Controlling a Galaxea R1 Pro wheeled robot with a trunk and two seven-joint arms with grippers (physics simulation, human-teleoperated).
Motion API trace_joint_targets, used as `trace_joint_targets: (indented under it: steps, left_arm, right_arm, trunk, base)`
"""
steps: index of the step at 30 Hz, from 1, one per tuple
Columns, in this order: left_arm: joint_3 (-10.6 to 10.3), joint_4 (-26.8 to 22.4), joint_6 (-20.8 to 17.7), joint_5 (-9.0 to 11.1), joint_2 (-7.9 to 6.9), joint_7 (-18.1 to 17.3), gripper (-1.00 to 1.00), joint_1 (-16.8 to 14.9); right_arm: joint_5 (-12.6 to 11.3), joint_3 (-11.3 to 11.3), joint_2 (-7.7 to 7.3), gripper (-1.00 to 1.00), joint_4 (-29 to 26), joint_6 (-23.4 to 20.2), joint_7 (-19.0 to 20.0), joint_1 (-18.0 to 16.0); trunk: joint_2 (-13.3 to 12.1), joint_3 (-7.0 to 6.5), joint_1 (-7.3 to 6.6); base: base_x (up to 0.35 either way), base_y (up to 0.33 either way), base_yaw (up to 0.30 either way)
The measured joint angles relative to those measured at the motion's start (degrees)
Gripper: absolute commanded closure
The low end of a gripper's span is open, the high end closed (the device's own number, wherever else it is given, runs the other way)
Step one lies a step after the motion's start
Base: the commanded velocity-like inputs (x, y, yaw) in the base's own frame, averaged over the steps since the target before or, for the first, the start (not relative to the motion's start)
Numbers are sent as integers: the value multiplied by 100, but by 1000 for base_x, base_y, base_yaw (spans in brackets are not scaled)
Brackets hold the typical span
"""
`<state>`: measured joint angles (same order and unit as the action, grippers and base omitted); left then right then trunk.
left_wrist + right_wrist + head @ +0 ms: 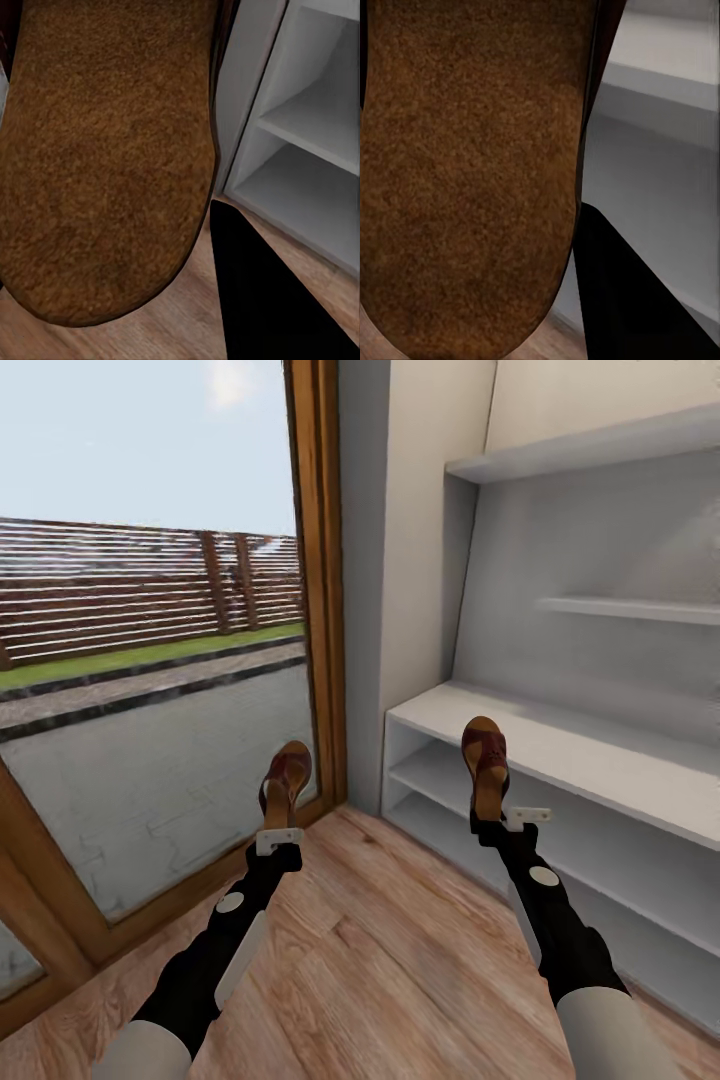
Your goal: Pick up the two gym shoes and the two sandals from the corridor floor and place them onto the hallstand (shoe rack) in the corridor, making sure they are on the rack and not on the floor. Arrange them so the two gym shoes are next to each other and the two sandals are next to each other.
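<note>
I hold one dark brown sandal in each hand. My left gripper (276, 822) is shut on a sandal (285, 782) raised over the wood-plank corridor floor (380, 950), in front of the glass door. My right gripper (492, 812) is shut on the other sandal (485, 760), which hangs at the front edge of the pale grey hallstand's top bench surface (600, 755). Each wrist view has a tan insole close up: the left sandal (105, 150) and the right sandal (472, 172), with a black finger (262, 300) beside the left one. The gym shoes are out of view.
A tall glass door with a wooden frame (325, 580) stands left of the hallstand, and a grey wall panel (410, 540) lies between them. The hallstand has two open shelf rows (560, 830) below and floating shelves (630, 608) above.
</note>
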<state>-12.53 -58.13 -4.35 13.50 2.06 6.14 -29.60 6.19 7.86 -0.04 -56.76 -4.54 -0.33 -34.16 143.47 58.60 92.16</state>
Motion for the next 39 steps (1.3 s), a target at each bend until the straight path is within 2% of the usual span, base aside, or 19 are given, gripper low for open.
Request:
trace_joint_targets:
  steps: [23,39]
  left_arm:
    - [-5,-2,6,-1,0,0,100,0]
    - [-3,-2,6,-6,-1,-17,100,1]
  right_arm:
    - [0,2,1,100,-9,0,0,0]
    - [0,-1,0,100,-8,-2,0,-1]
  trunk:
    - [0,0,0]
    - [0,0,2]
  base:
    - [168,290,-266]
    - [32,36,-266]
